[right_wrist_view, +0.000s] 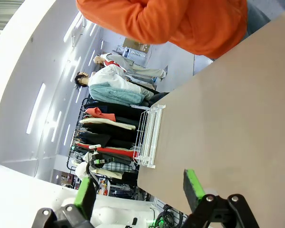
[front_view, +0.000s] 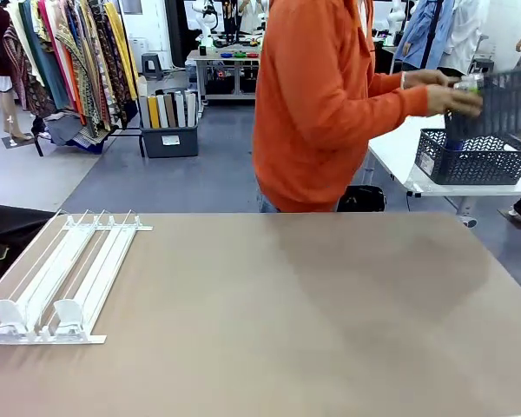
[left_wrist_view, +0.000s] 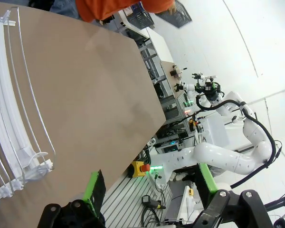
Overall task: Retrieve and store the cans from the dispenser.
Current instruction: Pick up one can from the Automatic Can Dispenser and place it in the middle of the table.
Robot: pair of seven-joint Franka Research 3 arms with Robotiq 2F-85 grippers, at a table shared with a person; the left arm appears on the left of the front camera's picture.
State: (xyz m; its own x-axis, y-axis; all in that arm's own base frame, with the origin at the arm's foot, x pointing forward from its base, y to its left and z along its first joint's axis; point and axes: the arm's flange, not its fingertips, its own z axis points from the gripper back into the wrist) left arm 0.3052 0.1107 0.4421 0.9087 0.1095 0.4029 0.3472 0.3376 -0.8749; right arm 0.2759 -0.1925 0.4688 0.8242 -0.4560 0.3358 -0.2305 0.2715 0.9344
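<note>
Dispenser (front_view: 65, 278) empty on bench (front_view: 286, 321); person's hand (front_view: 451, 98) holds can (front_view: 467, 83), rigid, slick, light; grip mid-body. Both end effectors (left_wrist_view: 149, 190) (right_wrist_view: 137, 187) open.

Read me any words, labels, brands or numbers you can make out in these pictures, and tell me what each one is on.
No text can be read.
White label on the dark basket on the side table: print too small.
White label on the grey bin on the floor: print too small.
Can in the person's hands: lettering blurred.
The dispenser bears no print.
</note>
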